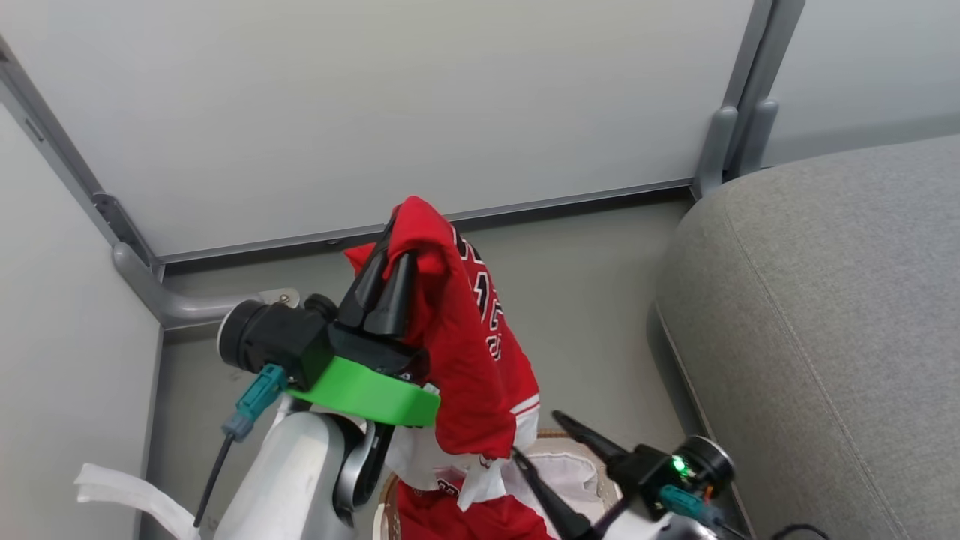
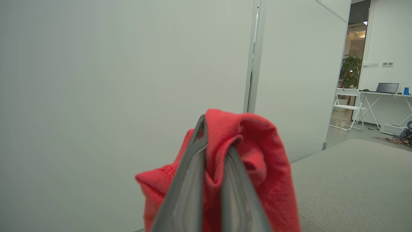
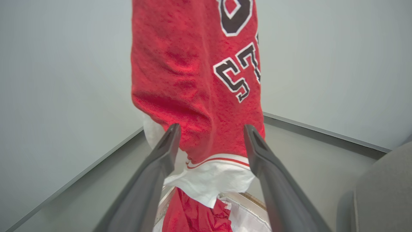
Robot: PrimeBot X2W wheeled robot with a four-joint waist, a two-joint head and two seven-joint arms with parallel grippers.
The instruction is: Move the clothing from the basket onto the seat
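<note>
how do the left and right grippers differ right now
The left gripper is shut on the jersey; the right gripper is open and holds nothing. The left gripper is raised high, with the jersey hanging from it; the right gripper sits low, by the basket. Shared: both have two long dark fingers, and both are close to the same hanging jersey.

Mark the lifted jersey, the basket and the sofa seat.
jersey (image 1: 465,352): head view, middle of the hanging red cloth.
basket (image 3: 251,198): right wrist view, brown rim below the jersey's white hem.
seat (image 1: 825,315): head view, grey top face of the cushion.
</note>
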